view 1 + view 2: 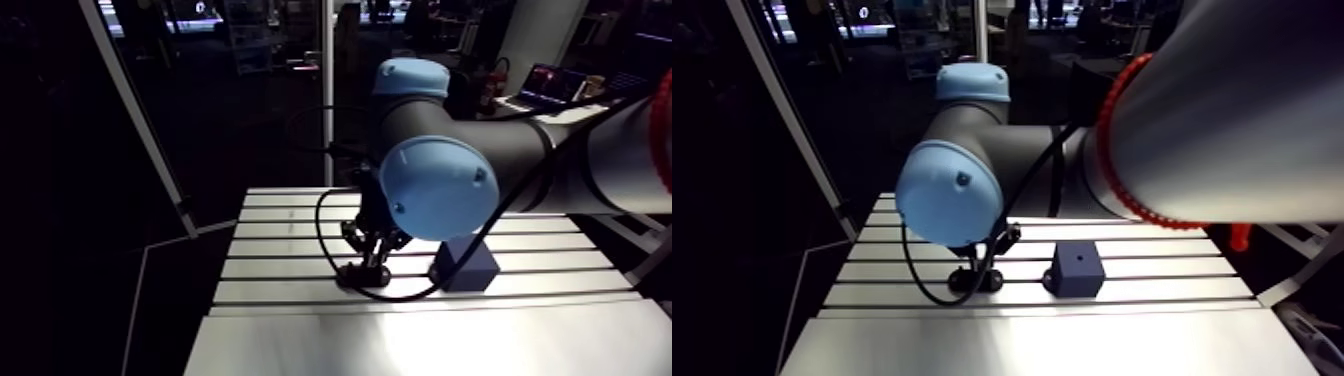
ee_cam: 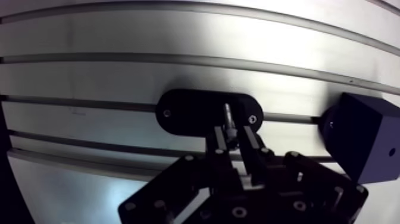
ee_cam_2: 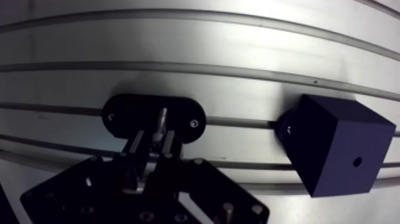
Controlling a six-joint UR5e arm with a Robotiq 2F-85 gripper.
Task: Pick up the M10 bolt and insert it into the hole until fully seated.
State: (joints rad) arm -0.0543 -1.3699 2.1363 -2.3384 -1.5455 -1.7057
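Closest to the wrist camera are my two fingers (image 2: 243, 138), rising from the black body under them. They stand narrow, almost together, and the M10 bolt (image 2: 228, 117) is pressed between their tips. Its silvery shaft comes out ahead of the tips, and its long axis lies in one line with my fingers, so it points away from my wrist and down toward the bench (image 2: 119, 71). The part of the bolt between the fingers is hidden from me, so I cannot say which end I hold.

Under the free end of the bolt lies a black oval plate (image 3: 128, 116) with a small screw near each of its ends. Whether the bolt touches this plate I cannot tell. The plate sits across one slot (image 2: 89, 102) of the bench, in the middle part of the slotted surface, away from the bench corners.

Beside the plate, apart from it and along the same slot, stands a dark blue block (image 3: 333, 149). In the arm view its top face shows a small round hole (image 1: 1082, 257).
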